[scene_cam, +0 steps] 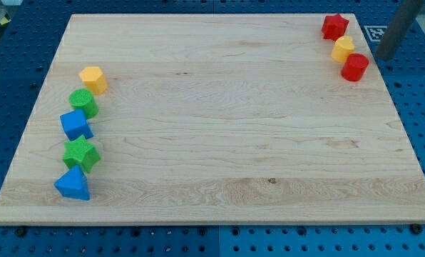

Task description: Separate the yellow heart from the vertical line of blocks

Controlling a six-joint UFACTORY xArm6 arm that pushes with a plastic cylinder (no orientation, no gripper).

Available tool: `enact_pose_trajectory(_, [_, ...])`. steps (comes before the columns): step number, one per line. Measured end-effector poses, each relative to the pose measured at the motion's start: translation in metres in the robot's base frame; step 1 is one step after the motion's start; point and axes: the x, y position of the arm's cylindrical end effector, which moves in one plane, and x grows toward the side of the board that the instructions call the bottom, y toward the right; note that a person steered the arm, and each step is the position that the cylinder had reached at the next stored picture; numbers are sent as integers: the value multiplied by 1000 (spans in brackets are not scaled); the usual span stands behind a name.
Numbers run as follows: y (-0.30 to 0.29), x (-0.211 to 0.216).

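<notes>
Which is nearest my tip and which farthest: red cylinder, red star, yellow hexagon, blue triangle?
From my tip, at the view's right:
1. Red cylinder, just left of it.
2. Red star, top right corner.
3. Yellow hexagon, far left.
4. Blue triangle, bottom left.

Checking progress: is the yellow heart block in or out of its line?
In: yellow heart block sits between red star block and red round block.

A lab: wooden board on blue pegboard bench
</notes>
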Motion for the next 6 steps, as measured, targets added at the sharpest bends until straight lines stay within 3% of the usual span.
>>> enact_pose_trajectory(3, [-58,-10])
enact_pose_trajectory(6, [-232,-1])
